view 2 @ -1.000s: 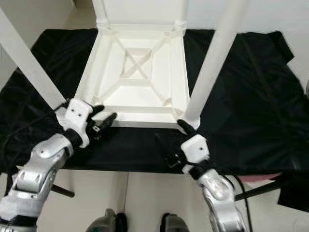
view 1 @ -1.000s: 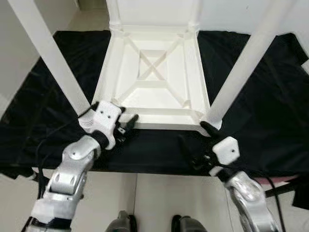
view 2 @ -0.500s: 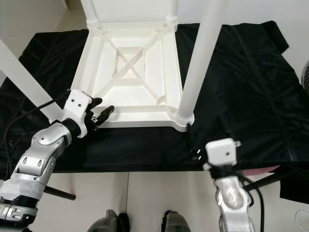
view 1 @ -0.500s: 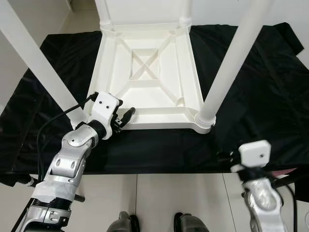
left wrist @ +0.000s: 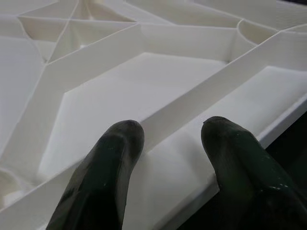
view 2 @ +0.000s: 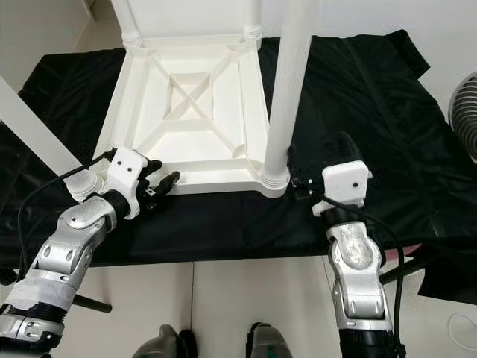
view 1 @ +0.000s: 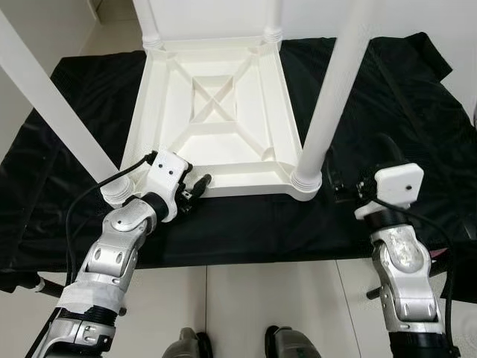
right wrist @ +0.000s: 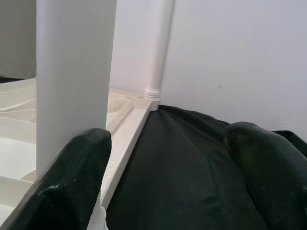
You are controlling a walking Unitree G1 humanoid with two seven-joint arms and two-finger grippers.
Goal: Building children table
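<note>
While the table is lying upside down on the cloth, these lines are covering the change first, then the materials.

right gripper change: right gripper is now sitting higher and further out than half a second ago, level with the near-right leg's foot, after dropping away from that corner a second ago
right gripper state: fingers are spreading wide; right wrist view is showing one finger just beside the near-right leg, the other well clear over the cloth, nothing held
left gripper change: left gripper is staying at the near edge of the tabletop, barely shifted
left gripper state: fingers are standing moderately apart over the front rim, gripping nothing
camera change: whole scene is sliding slightly left in frame, so the head is moving, not the table
task meaning: judging it as backing away from the near-right leg with open fingers; all four legs are looking fitted
table location: children table is resting top-down in the middle of the black cloth, legs pointing up
table material: white moulded plastic, smooth, matt; underside is showing raised ribs forming an X inside a square
leg shape: round plain tubes with ringed collars at the sockets
cloth texture: thin, black, wrinkled, draping over the support's front edge
</note>
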